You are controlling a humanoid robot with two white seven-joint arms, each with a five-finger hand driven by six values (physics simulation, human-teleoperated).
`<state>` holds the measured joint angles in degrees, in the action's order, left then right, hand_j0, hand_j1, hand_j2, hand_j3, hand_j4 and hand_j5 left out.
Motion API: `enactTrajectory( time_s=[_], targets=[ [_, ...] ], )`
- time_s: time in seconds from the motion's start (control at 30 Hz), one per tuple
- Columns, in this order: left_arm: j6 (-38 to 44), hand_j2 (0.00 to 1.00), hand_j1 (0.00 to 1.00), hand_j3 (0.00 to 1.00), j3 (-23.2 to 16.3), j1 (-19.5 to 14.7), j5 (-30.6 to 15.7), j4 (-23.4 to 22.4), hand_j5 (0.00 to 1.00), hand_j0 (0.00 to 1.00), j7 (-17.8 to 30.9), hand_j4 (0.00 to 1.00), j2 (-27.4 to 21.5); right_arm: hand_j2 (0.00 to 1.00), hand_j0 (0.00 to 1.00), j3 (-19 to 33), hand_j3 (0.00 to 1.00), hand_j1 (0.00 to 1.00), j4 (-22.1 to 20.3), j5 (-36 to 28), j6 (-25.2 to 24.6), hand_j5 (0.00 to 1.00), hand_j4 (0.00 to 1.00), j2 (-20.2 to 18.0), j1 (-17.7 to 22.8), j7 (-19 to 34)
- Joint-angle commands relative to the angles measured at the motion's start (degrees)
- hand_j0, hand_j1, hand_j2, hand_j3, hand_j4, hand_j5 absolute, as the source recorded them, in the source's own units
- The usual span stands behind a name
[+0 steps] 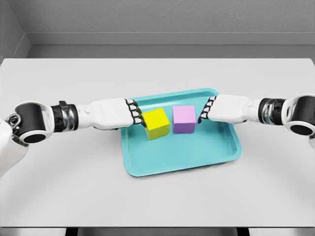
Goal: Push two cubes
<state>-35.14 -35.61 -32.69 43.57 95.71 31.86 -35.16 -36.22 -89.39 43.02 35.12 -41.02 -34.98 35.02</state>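
Observation:
A yellow cube [156, 124] and a purple cube [184, 119] stand side by side, a small gap apart, in a teal tray [177, 157] at the table's middle. My left hand [136, 115] reaches in from the left, its fingertips against the yellow cube's left face. From the right, my right hand [205, 111] touches the purple cube's right face with its fingertips. Both hands have their fingers curled down and grasp nothing.
The tray lies on a white table [64, 177]. A grey wall rises behind the table's far edge. The tray's raised rim surrounds both cubes.

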Motion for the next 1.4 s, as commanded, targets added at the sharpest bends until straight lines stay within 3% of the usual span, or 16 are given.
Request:
enactTrajectory(
  time_s=[0.0,0.33,0.4,0.6,0.8,0.87,0.97,1.0,1.03,1.07,1.13,1.2,1.27,1.33,1.37],
  targets=[
    [0.1,0.83,0.83,0.83,0.0,0.0,-0.2,0.0,0.83,0.83,0.1,0.83,0.7,0.77,0.77,0.0,0.77,0.77,1.3,0.1,-0.1,0.77,0.77,0.2,-0.1,0.0],
    [0.1,0.83,0.83,0.83,0.0,-0.2,1.1,-0.1,0.83,0.83,0.1,0.83,2.5,0.77,0.77,-0.1,0.77,0.77,2.6,0.4,-0.1,0.77,0.77,2.9,-1.6,0.0],
    [0.1,0.83,0.83,0.83,0.0,-0.2,1.1,-0.3,0.83,0.83,0.1,0.83,2.5,0.77,0.77,-0.3,0.77,0.77,4.4,1.2,-0.1,0.77,0.77,4.4,-2.1,0.0],
    [0.1,0.74,0.74,0.74,0.3,0.0,1.0,-1.5,0.74,0.74,0.4,0.74,2.1,0.77,0.77,-1.3,0.77,0.77,5.0,1.3,-0.1,0.77,0.77,4.6,-3.0,0.0],
    [0.1,0.73,0.73,0.73,0.6,0.2,0.9,-1.4,0.73,0.73,0.9,0.73,1.7,0.77,0.77,-1.1,0.77,0.77,4.9,1.2,-0.1,0.77,0.77,3.8,-3.1,0.0],
    [0.1,0.73,0.73,0.73,0.8,0.2,0.4,-1.3,0.73,0.73,0.9,0.73,0.5,0.77,0.77,-0.6,0.77,0.77,4.8,0.3,-0.1,0.77,0.77,1.7,-4.7,0.0],
    [0.1,0.74,0.74,0.74,1.4,-0.1,-1.4,-1.0,0.74,0.74,0.9,0.74,-2.2,0.79,0.79,0.6,0.79,0.79,3.3,-10.9,-0.1,0.79,0.79,-8.1,-9.5,0.0],
    [0.1,0.74,0.74,0.74,1.9,-0.1,-2.3,-0.7,0.74,0.74,0.9,0.74,-3.4,0.84,0.84,5.8,0.84,0.84,-0.2,-16.6,-0.1,0.84,0.84,-13.7,-8.6,0.0],
    [0.1,0.74,0.74,0.74,2.0,-0.1,-3.9,-0.7,0.74,0.74,0.9,0.74,-5.1,0.95,0.95,8.9,0.95,0.95,-2.4,-19.0,-0.1,0.95,0.95,-18.0,-7.1,0.0],
    [0.1,0.75,0.75,0.75,2.6,-0.1,-5.9,-0.6,0.75,0.75,0.9,0.75,-7.2,1.0,1.0,11.0,1.0,1.0,-2.3,-19.9,-0.1,1.0,1.0,-19.4,-5.3,0.0],
    [0.1,0.82,0.82,0.82,4.3,-0.2,-11.2,-1.0,0.82,0.82,0.8,0.82,-13.8,1.0,1.0,14.3,1.0,1.0,-1.8,-23.1,-0.1,1.0,1.0,-20.0,-0.8,0.0],
    [0.1,1.0,1.0,1.0,4.6,-0.1,-16.2,-2.0,1.0,1.0,0.5,1.0,-18.7,1.0,1.0,14.3,1.0,1.0,1.4,-28.5,-0.1,1.0,1.0,-20.1,3.6,0.0],
    [0.1,1.0,1.0,1.0,6.3,-0.1,-20.4,-3.8,1.0,1.0,0.5,1.0,-21.9,1.0,1.0,14.2,1.0,1.0,2.6,-34.2,-0.1,1.0,1.0,-19.4,7.4,0.0],
    [0.1,1.0,1.0,1.0,6.9,0.0,-20.8,-4.8,1.0,1.0,0.5,1.0,-23.5,1.0,1.0,14.3,1.0,1.0,3.3,-35.4,-0.1,1.0,1.0,-14.8,10.5,0.0],
    [0.1,1.0,1.0,1.0,6.9,0.2,-20.7,-5.7,1.0,1.0,0.5,1.0,-24.0,1.0,1.0,14.3,1.0,1.0,4.0,-36.6,-0.1,1.0,1.0,-14.4,11.3,0.0]
  ],
)
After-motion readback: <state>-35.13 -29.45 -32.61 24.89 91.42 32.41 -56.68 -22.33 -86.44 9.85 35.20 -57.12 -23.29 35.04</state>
